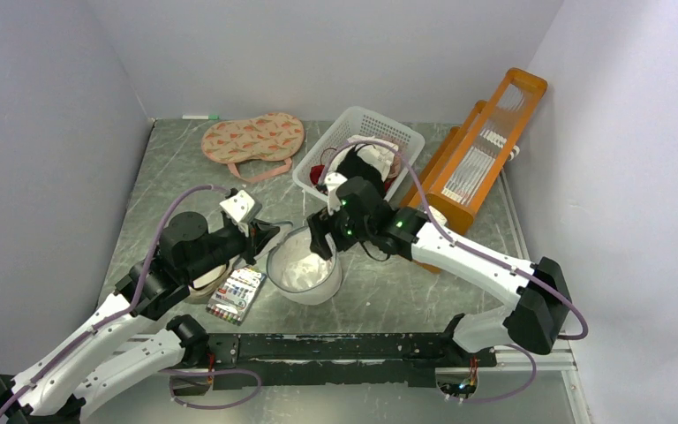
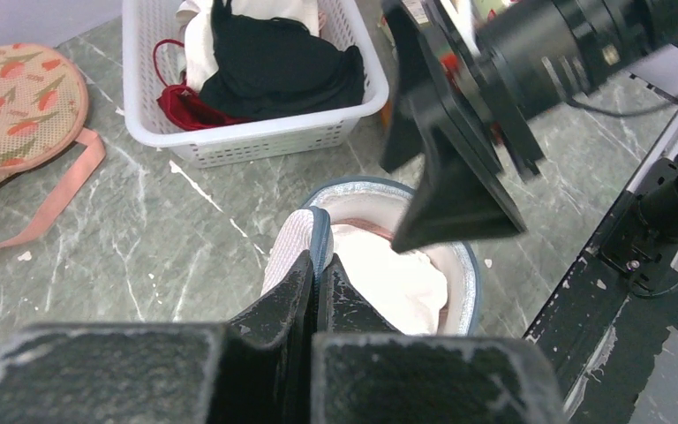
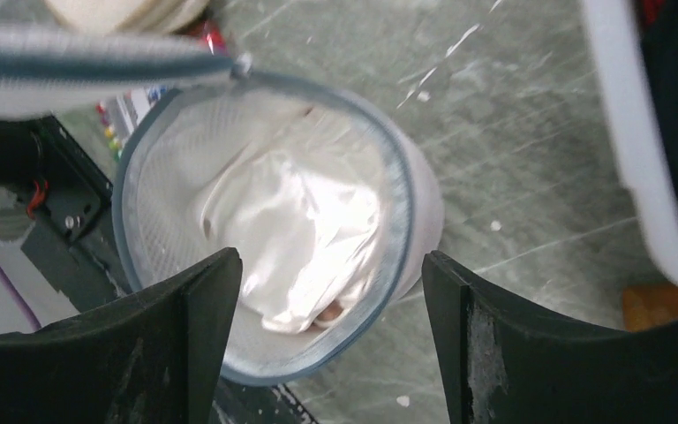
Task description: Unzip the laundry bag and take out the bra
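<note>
Looking down, you find your left gripper (image 2: 318, 265) pinched on the flap rim of the laundry bag (image 3: 397, 212). Your right gripper (image 3: 331, 261) hangs above it, jaws apart, over the bra (image 3: 291, 212) inside. The print on the marker box (image 1: 237, 294) is too small to read.

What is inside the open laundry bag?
The bra, a crumpled pale, faintly pink cloth, fills the laundry bag. Its straps and the bag's bottom are covered.

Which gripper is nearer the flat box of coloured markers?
Left. Left gripper grips the white mesh bag's flap just beyond the box; right gripper hangs open over the bag.
</note>
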`<action>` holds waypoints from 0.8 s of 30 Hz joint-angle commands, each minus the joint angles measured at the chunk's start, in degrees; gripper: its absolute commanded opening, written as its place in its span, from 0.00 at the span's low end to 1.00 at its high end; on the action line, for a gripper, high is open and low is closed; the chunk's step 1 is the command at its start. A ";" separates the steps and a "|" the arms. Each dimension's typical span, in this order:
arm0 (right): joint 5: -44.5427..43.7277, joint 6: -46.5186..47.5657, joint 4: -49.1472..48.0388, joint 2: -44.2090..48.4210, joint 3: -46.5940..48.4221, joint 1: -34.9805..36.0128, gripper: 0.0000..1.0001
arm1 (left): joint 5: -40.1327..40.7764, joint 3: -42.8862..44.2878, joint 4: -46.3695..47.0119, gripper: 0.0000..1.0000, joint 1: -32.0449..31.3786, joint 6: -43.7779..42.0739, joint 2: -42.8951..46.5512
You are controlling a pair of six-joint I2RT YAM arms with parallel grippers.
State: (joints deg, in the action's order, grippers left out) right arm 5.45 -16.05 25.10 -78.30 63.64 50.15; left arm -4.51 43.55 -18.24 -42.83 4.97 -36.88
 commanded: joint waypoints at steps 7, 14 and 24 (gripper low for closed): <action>-10.32 -6.07 5.44 2.55 -5.33 7.57 0.79 | 5.82 1.65 -0.12 0.07 0.21 1.26 0.57; -11.77 -9.13 0.92 4.69 -11.47 7.96 0.79 | 9.67 1.68 -0.64 0.07 0.20 1.78 0.74; -16.24 -11.70 -3.46 3.19 -14.43 7.95 0.44 | 14.74 0.96 -0.62 0.07 0.19 3.50 2.68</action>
State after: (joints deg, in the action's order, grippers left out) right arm -7.20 -26.33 24.97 -75.02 50.63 57.87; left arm 6.31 43.55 -19.59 -42.83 7.42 -35.16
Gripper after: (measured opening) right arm 0.501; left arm 0.089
